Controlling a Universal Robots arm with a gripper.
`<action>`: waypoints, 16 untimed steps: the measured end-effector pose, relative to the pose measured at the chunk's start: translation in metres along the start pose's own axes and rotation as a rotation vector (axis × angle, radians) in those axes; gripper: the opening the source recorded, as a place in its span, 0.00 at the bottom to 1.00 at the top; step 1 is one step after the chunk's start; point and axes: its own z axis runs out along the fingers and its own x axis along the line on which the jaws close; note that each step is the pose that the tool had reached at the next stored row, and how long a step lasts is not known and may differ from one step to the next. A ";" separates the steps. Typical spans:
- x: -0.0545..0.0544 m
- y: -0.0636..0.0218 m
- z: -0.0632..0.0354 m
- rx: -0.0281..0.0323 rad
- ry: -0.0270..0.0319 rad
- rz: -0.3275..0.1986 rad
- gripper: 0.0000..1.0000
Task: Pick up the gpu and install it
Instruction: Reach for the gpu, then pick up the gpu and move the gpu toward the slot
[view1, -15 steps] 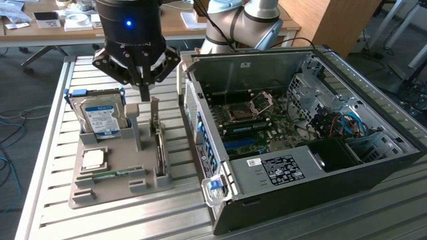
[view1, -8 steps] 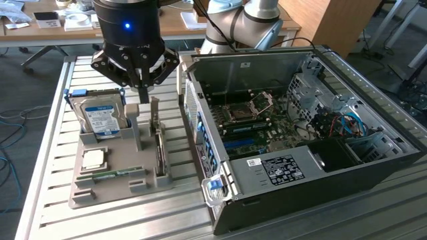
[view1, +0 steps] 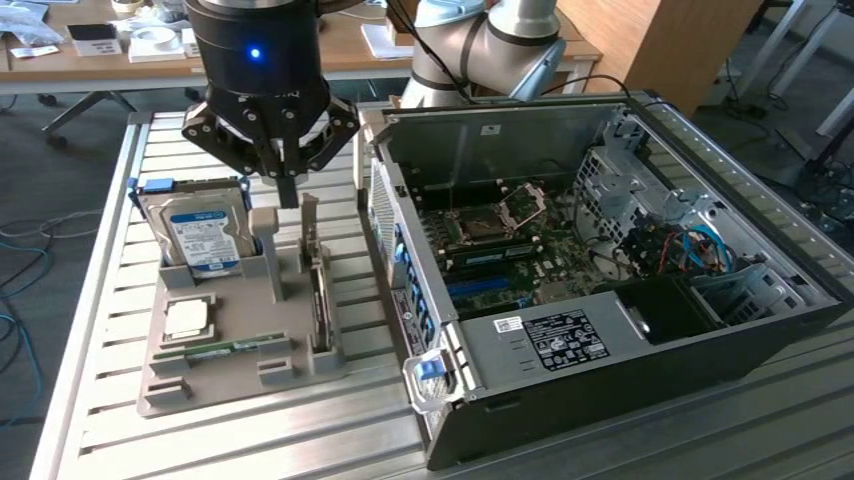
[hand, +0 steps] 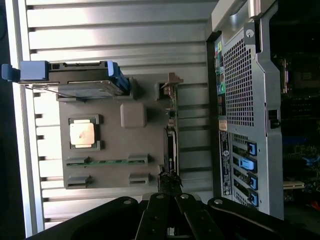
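Nearest the camera in the exterior view, the ribbed silver aluminium table (view1: 94, 420) lies bare in front of the flat grey plastic parts tray (view1: 234, 385), leaving free room along the tray's near edge. On the tray's near part a narrow green memory stick (view1: 220, 348) stands on its long edge in its clips. Just behind it sits a square silver processor chip (view1: 187, 318). The gpu (view1: 320, 290), a thin green-and-black card with a silver end bracket, stands on edge in the slot along the tray's side that faces the open black and silver computer case (view1: 641, 330). Only a narrow strip of table separates that tray edge from the case wall. The card's top edge is uncovered. A grey upright post (view1: 267, 255) rises close beside the card, toward the tray's middle. At the tray's far end a silver hard drive with a blue-white label (view1: 203, 238) stands upright. Above that far part hangs the black gripper (view1: 286, 195), fingers pressed together. In the wrist view it (hand: 167, 192) lines up with the end of the gpu (hand: 171, 140); it does not touch the card.
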 end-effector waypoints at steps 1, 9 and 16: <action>0.000 -0.0008 0.0001 0.0000 0.0000 0.000 0.11; 0.000 -0.0011 0.0001 0.0000 -0.0001 0.000 0.11; 0.000 -0.0012 0.0002 -0.0001 -0.0001 0.000 0.11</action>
